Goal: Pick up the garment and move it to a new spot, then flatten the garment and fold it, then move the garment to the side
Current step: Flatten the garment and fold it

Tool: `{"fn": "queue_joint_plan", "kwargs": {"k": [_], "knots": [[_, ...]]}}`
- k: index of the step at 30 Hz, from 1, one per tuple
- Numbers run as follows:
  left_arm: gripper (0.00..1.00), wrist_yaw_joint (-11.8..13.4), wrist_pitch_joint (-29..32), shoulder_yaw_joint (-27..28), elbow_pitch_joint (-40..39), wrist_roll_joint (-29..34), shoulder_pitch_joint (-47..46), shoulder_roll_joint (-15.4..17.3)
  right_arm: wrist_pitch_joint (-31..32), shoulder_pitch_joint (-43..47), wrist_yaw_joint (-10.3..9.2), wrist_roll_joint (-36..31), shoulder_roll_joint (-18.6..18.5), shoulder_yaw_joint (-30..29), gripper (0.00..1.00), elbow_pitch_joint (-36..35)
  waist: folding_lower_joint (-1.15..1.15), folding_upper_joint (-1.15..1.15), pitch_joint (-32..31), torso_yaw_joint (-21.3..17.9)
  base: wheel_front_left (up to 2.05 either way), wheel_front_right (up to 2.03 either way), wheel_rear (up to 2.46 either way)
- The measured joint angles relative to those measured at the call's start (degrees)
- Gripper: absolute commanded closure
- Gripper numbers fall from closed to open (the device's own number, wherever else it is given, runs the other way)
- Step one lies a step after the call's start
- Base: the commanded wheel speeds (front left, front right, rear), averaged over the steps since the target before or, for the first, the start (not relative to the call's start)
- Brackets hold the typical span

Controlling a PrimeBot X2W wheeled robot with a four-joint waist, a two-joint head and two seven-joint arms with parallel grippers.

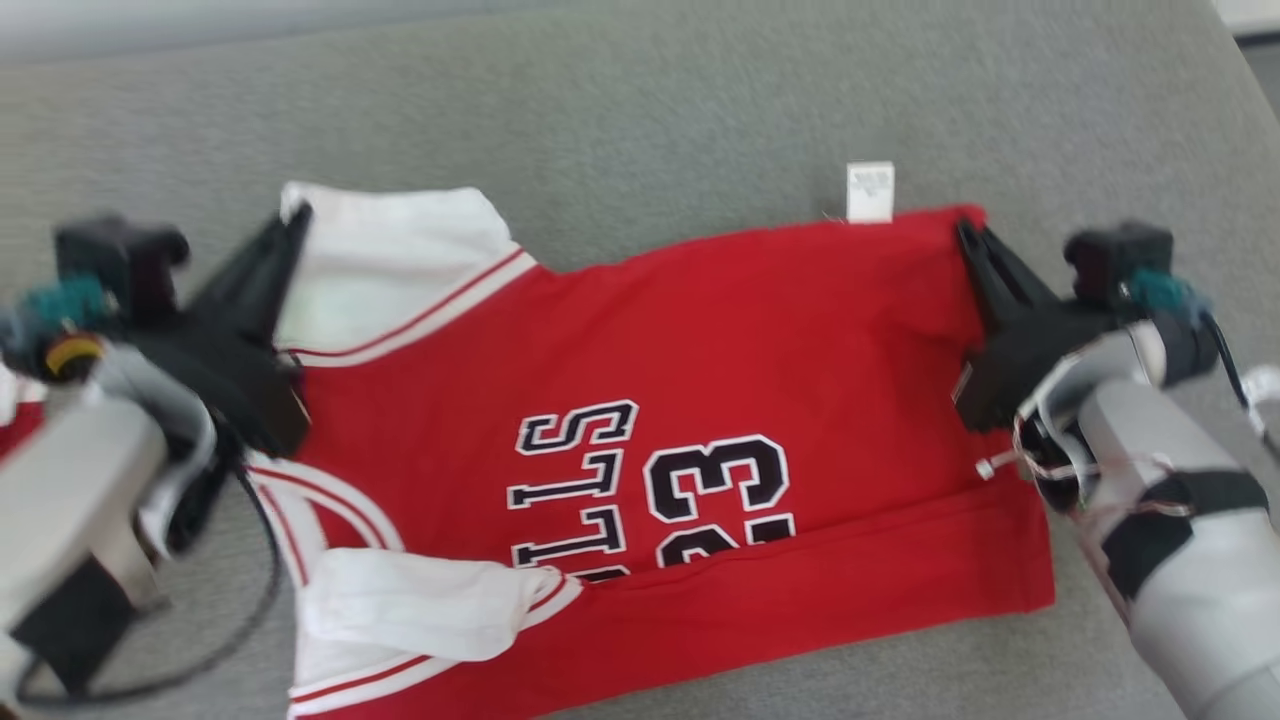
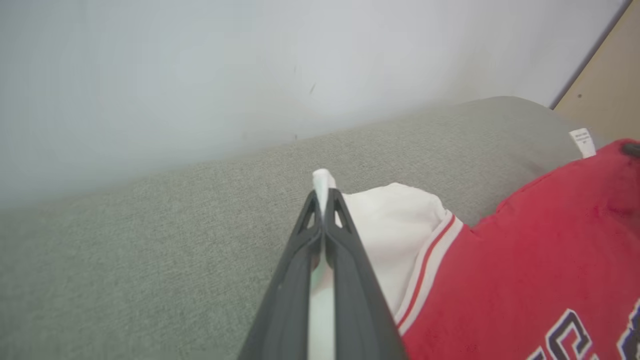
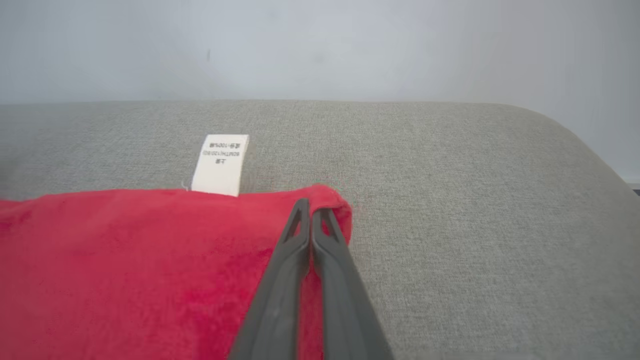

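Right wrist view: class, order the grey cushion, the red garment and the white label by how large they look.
Largest: grey cushion
Next: red garment, though its nearness to the camera enlarges it
Smallest: white label

Dark, white-edged letters [image 1: 575, 480] are being shown sideways at the centre of the frame on the red garment [image 1: 760, 330]: "S" and two "L"s. Beside them a figure [image 1: 715, 478] like "33" is being read. The white label [image 3: 220, 165] is carrying print too small to be read.

The garment [image 1: 800, 320] is red, with white sleeves edged in thin red stripes and black lettering outlined in white. Its label [image 1: 870, 192] is white with dark print. The cushion [image 1: 600, 120] is mottled grey, and my left hand [image 1: 298, 215] and right hand [image 1: 965, 230] are black.
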Motion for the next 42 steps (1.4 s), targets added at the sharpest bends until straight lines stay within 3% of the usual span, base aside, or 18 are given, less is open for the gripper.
{"fn": "queue_joint_plan", "kwargs": {"k": [7,11,15,28,42], "knots": [[1.00,5.88,-2.13,3.20,-10.89,1.19,10.46,-0.21,-1.92,8.01,0.00,3.35,-2.37,-2.71,1.00,-4.74,0.00,0.00,-3.01,2.92,0.00,0.00,0.00],[1.00,9.26,-2.29,8.03,-17.92,5.45,18.52,-1.54,-2.66,14.02,0.00,4.01,-3.92,-4.97,1.00,-9.23,0.00,-0.01,-4.89,4.46,0.00,0.00,0.00],[1.00,10.59,-2.29,11.65,-21.20,8.31,24.99,-2.89,-2.82,18.28,0.00,4.24,-5.08,-6.86,1.00,-12.55,-0.01,-0.01,-5.85,5.35,0.00,0.00,0.00],[1.00,9.83,-2.29,17.25,-23.64,13.83,38.65,-9.13,-0.26,30.22,0.00,3.58,-7.00,-14.54,1.00,-22.35,-0.01,-0.01,-7.86,6.86,0.00,0.00,0.00],[1.00,7.44,-2.30,23.03,-21.15,17.40,47.01,-14.02,6.64,40.69,0.00,-1.16,-3.70,-24.18,1.00,-32.39,0.00,0.00,-9.63,7.58,0.00,0.00,0.00]]}}
